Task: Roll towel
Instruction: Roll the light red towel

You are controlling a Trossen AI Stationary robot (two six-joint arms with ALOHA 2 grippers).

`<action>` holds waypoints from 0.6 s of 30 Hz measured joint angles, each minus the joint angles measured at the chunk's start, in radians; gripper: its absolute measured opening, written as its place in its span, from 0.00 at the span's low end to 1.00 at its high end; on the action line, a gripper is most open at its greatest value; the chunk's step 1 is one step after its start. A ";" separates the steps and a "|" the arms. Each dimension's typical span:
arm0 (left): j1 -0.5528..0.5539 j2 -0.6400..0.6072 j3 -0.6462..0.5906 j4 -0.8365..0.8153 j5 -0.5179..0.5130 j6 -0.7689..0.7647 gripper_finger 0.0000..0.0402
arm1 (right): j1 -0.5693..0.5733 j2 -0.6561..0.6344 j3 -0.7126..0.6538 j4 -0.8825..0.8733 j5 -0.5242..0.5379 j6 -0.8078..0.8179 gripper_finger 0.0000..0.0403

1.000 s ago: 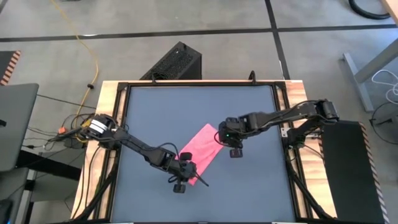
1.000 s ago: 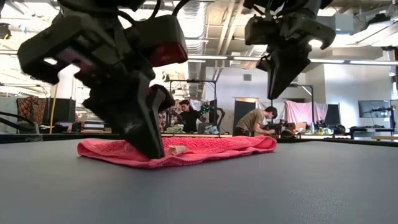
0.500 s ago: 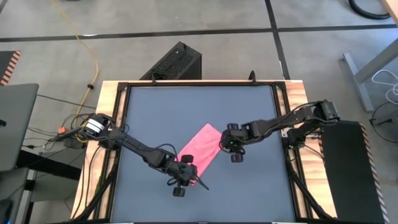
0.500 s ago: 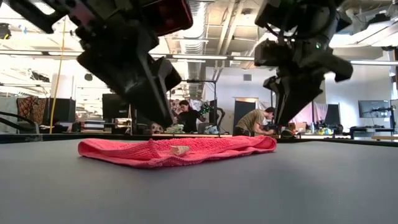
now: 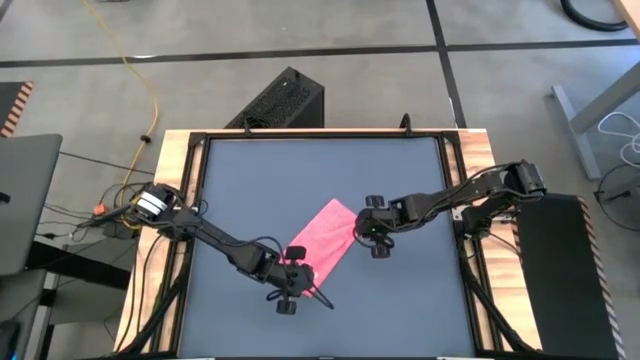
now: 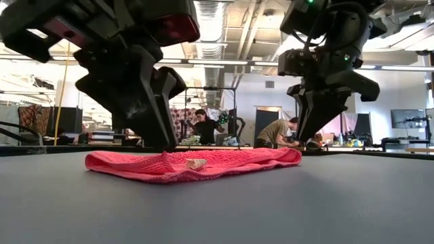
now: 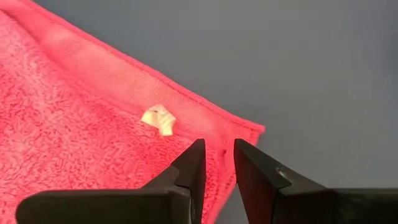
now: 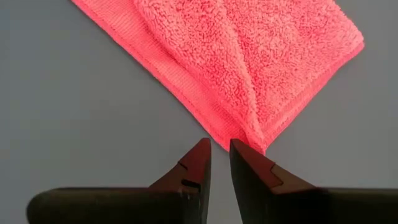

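Note:
The pinkish-red towel (image 5: 322,242) lies folded into a slanting strip on the dark tabletop, with its white tag (image 7: 158,118) on top near one corner. My left gripper (image 7: 217,157) hovers just over that near corner (image 7: 249,129), narrowly open, with nothing between its fingers. In the low view its tips (image 6: 163,144) stand a little above the cloth. My right gripper (image 8: 219,155) is also narrowly open. It points down beside the towel's far right corner (image 8: 258,144), close to the table, and holds nothing.
A black frame (image 5: 180,200) borders the table. A black box (image 5: 282,100) stands on the floor beyond the far edge. People work at benches (image 6: 278,132) in the room behind. Bare tabletop (image 5: 260,180) lies around the towel.
My left gripper has risen off the towel's near end, where its tips rested a second ago. The towel has stayed flat in place. My right gripper has come down toward the table beside the towel's far right end.

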 joint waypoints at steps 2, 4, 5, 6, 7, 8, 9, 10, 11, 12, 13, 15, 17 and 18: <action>-0.005 0.001 0.000 0.000 -0.001 -0.001 0.18 | 0.000 0.000 0.000 0.000 0.000 0.000 0.22; -0.011 0.004 0.000 0.001 -0.005 -0.007 0.18 | 0.000 0.000 0.000 0.000 0.000 0.000 0.22; -0.013 0.012 0.000 0.005 -0.008 -0.010 0.18 | 0.000 0.000 0.000 0.000 0.000 0.000 0.22; -0.016 0.021 0.001 0.006 -0.007 -0.017 0.18 | 0.000 0.000 0.000 0.000 0.000 0.000 0.22; -0.019 0.031 0.001 0.002 -0.007 -0.020 0.18 | 0.000 0.000 0.000 0.000 0.000 0.000 0.22; -0.021 0.043 0.000 0.004 -0.007 -0.027 0.18 | 0.000 0.000 0.000 -0.001 -0.001 0.002 0.22; -0.021 0.051 0.000 0.014 -0.011 -0.038 0.18 | 0.000 0.000 0.000 -0.001 0.000 0.004 0.22; -0.021 0.055 0.000 0.021 -0.015 -0.049 0.18 | 0.000 0.000 0.000 0.000 -0.001 0.005 0.22; -0.021 0.055 0.000 0.023 -0.015 -0.055 0.18 | 0.000 0.000 0.000 0.001 -0.001 0.005 0.22; -0.021 0.054 0.000 0.028 -0.017 -0.058 0.18 | -0.001 0.000 0.000 0.002 -0.001 0.005 0.22; -0.021 0.053 0.000 0.029 -0.021 -0.063 0.18 | -0.001 0.000 0.000 0.003 0.000 0.007 0.22; -0.021 0.053 0.000 0.025 -0.038 -0.073 0.17 | 0.000 0.000 0.000 0.002 -0.001 0.007 0.22; -0.021 0.053 0.000 0.027 -0.041 -0.073 0.15 | 0.000 0.000 0.000 0.001 -0.001 0.007 0.22; -0.020 0.053 0.000 0.029 -0.041 -0.074 0.13 | 0.000 0.000 0.000 0.001 -0.001 0.008 0.22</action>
